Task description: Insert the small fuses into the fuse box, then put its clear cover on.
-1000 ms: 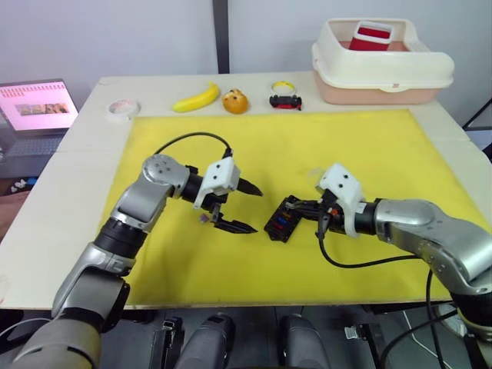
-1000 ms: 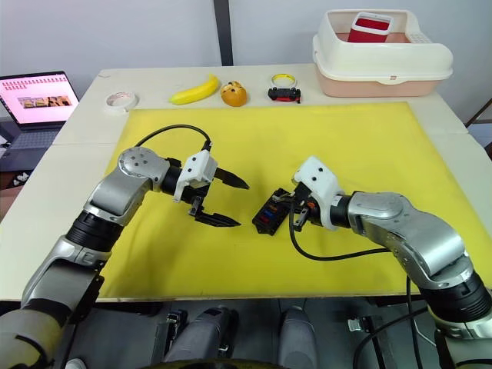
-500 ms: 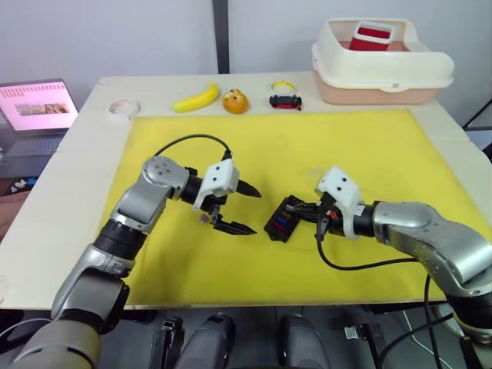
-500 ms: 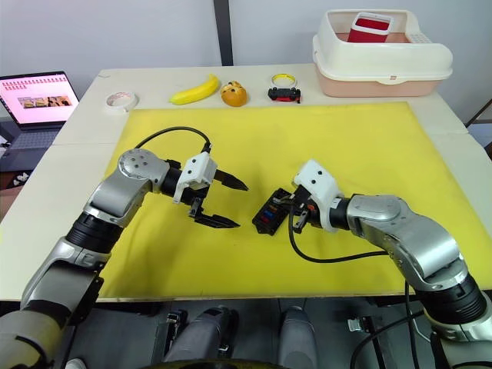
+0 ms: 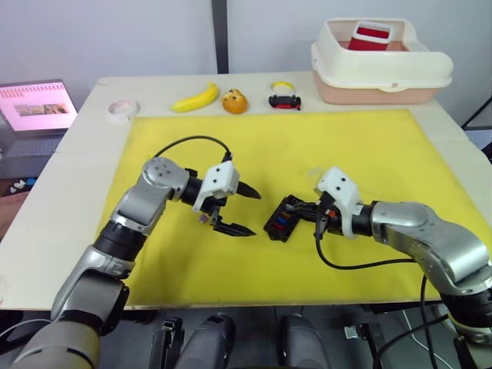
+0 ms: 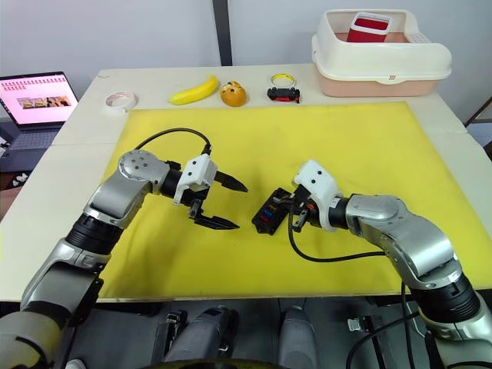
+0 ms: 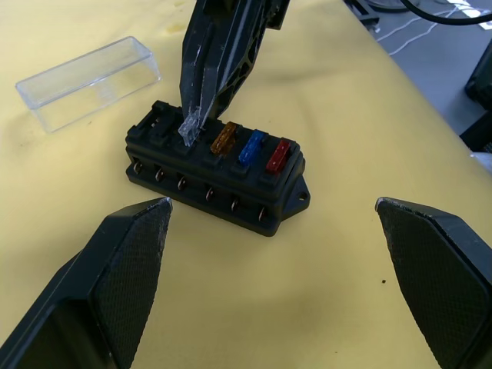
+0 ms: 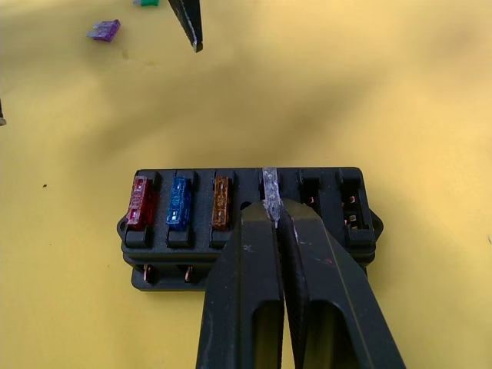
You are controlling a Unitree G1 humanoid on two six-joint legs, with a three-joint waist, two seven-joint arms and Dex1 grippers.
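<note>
The black fuse box (image 8: 250, 231) lies on the yellow mat between my two grippers. Red (image 8: 141, 204), blue (image 8: 178, 204) and amber (image 8: 221, 201) fuses sit in three of its slots. My right gripper (image 8: 270, 209) is shut on a clear grey fuse (image 8: 270, 184), held upright at the fourth slot. My left gripper (image 5: 255, 213) hovers open just left of the box, holding nothing. The clear cover (image 7: 88, 81) lies on the mat behind the box. A purple fuse (image 8: 104, 31) and a green fuse (image 8: 146, 2) lie loose near the left gripper.
A cream tub (image 5: 380, 73) holding a red item stands at the back right. Along the back edge are a banana (image 5: 196, 98), an orange fruit (image 5: 235, 101), a small black and yellow object (image 5: 285, 98) and a tape roll (image 5: 121, 109). A laptop (image 5: 38, 108) sits far left.
</note>
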